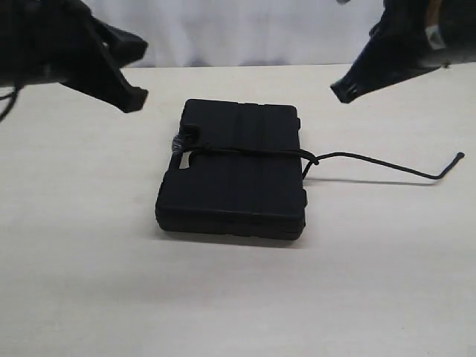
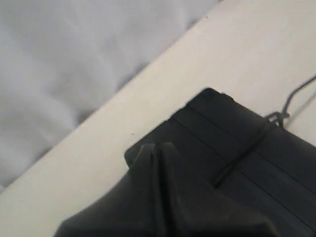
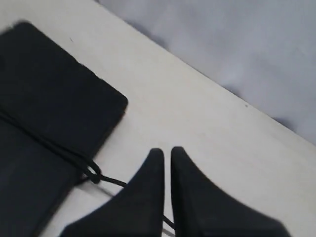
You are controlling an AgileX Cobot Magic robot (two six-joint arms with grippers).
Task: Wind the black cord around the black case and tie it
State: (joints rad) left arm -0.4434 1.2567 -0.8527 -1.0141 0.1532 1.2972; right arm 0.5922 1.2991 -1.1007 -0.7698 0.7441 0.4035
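**Around.** Cream flat desk (image 1: pixel 89 282). A pale grey crumpled cloth backdrop (image 1: pixel 245 30) lies behind the desk's far edge at 12 o'clock. The black left gripper (image 2: pixel 157 148) hangs above the desk at 10 o'clock of the case, apart from it. Its jaws are pressed together with nothing between them. The black right gripper (image 3: pixel 164 150) hangs at 2 o'clock, also raised. Its jaws are together but for a hairline slit and hold nothing. Neither gripper touches case or cord. In the right wrist view the cord's loose tail passes beneath these jaws and shows through the slit.

**Room.** The case sits near the desk's middle. The far desk edge is well beyond its 12 o'clock side. Open desk surface lies at 6 and 9 o'clock. The 3 o'clock side is crossed only by the cord's tail.

**Task's thing.** The flat rectangular matte black plastic case (image 1: pixel 234 186) lies flat, lid up, with grooves showing across the lid.
- The thin black cord (image 1: pixel 245 152) runs across the lid from the 9 o'clock edge to the 3 o'clock edge, close against the surface.
- A small black knot (image 1: pixel 311 160) sits at the 3 o'clock edge, touching the case's side.
- From the knot the tail trails toward 3 o'clock over the desk, its tip kinked upward.
- A greyish frayed tuft (image 1: pixel 177 143) sits at the 9 o'clock edge by the handle cut-out.
- Cannot tell how the cord runs under the case.
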